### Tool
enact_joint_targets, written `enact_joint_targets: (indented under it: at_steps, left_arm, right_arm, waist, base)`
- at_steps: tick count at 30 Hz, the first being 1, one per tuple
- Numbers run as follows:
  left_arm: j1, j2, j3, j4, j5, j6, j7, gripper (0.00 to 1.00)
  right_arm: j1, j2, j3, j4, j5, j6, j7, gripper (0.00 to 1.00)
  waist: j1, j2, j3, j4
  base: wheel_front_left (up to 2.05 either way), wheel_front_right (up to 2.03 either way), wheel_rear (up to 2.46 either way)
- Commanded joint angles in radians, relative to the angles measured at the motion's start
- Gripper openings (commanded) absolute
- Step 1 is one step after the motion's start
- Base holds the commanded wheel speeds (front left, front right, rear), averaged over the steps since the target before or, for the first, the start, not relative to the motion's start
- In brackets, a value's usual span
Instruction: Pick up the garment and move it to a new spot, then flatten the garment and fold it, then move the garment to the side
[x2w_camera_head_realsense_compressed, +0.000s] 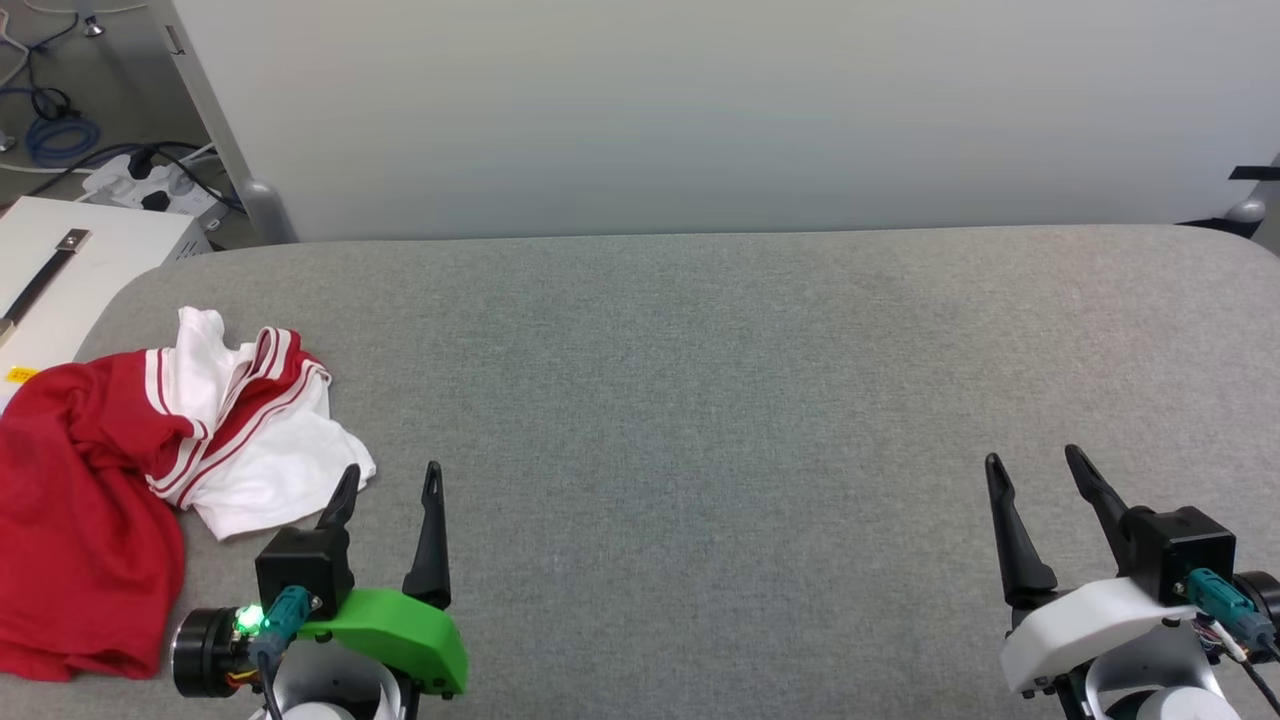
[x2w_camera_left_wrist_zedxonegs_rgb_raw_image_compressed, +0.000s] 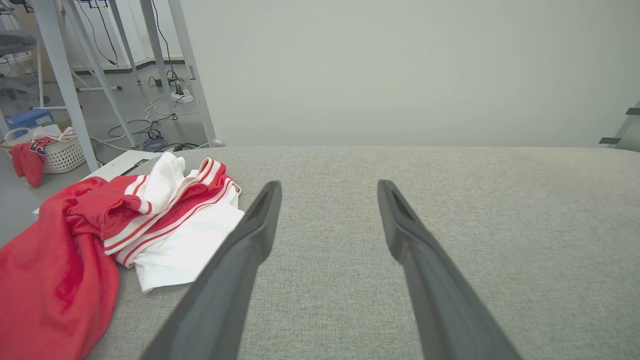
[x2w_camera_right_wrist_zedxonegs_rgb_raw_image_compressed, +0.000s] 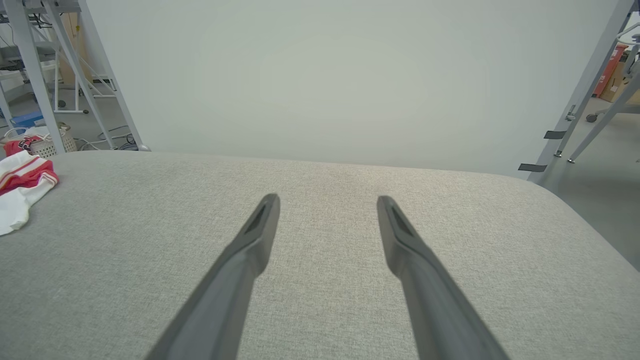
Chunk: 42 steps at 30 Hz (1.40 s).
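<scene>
You're seeing the garment lying just left of the spread left gripper, the spread right gripper sitting well apart.

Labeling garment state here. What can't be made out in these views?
garment, chest number: hidden in its own crumpled folds, head and left wrist views.
Its left part: cut off by the left edge of all three views.
basket contents, left wrist view: too small to tell.

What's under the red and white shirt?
The shirt lies crumpled on the grey table. Its folds cover everything directly beneath, so anything else under there is hidden.
</scene>
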Motion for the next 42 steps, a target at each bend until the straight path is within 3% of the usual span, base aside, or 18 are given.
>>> enact_joint_targets:
  at_steps: [1, 18, 42]
  left_arm:
    - [0.002, -0.001, 0.0, 0.007, -0.01, -0.009, -0.012, 1.0]
    - [-0.016, -0.002, 0.042, 0.014, -0.022, -0.026, -0.048, 1.0]
    - [-0.037, -0.003, 0.126, 0.015, -0.064, -0.051, -0.097, 1.0]
  right_arm:
    - [0.008, -0.002, -0.003, -0.009, 0.01, 0.0, -0.01, 1.0]
    - [0.014, -0.002, 0.018, -0.072, 0.009, 0.0, 0.001, 1.0]
    - [-0.019, -0.003, 0.061, -0.116, -0.008, -0.001, 0.0, 1.0]
  waist:
    - [-0.0001, 0.0, -0.001, 0.001]
    - [-0.0001, 0.0, 0.008, 0.076]
    - [-0.0001, 0.0, 0.034, 0.357]
  base:
    - [0.0, 0.0, 0.0]
    - [0.0, 0.0, 0.0]
    - [0.0, 0.0, 0.0]
